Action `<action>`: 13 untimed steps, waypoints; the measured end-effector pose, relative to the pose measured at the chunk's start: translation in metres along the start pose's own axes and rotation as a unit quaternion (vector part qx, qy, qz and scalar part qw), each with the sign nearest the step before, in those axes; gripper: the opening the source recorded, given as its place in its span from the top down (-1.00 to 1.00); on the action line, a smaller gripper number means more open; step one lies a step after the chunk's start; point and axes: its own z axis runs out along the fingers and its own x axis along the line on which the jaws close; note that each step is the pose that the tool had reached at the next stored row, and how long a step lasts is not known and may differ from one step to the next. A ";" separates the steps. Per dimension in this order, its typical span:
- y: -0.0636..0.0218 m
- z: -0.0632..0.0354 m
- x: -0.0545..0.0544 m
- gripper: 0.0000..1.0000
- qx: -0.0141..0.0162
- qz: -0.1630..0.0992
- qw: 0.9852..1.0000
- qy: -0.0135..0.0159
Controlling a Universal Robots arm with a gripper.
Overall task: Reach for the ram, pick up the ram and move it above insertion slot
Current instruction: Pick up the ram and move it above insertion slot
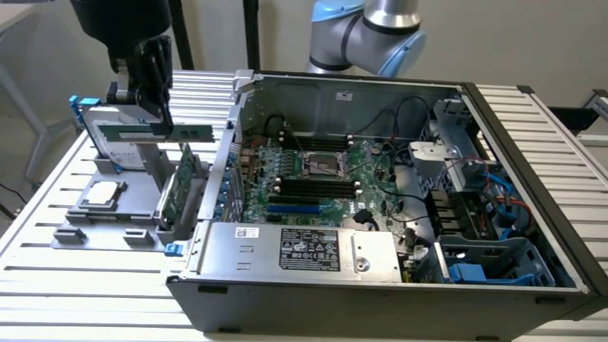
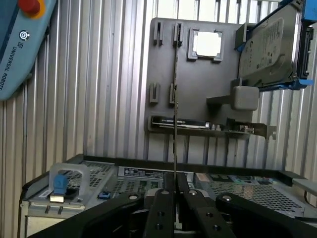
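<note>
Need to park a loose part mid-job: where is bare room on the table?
Free: slatted metal table in front of the grey parts holder, and the strip beyond the open black computer case at the exterior view's right. Crowded: holder and case interior. The gripper holds the green ram stick.

End effector (image 2: 176,198) grips the ram (image 2: 176,124) edge-on above the gray holder tray (image 2: 198,94).

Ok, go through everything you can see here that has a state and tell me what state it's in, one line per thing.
gripper: shut on the ram, raised above the grey holder.
ram: gripped at one end, level, lifted clear of its holder slots.
computer case: side panel off, motherboard exposed.
expansion card: standing on edge in the grey holder.
processor chip: lying flat in its recess.
hard drive: propped tilted in the holder.
</note>
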 end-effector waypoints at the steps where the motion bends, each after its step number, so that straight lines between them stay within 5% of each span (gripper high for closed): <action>1: -0.0037 -0.0003 0.000 0.73 0.000 0.000 1.000 0.000; 13: -0.0504 -0.0026 -0.005 0.73 0.000 0.000 1.000 -0.001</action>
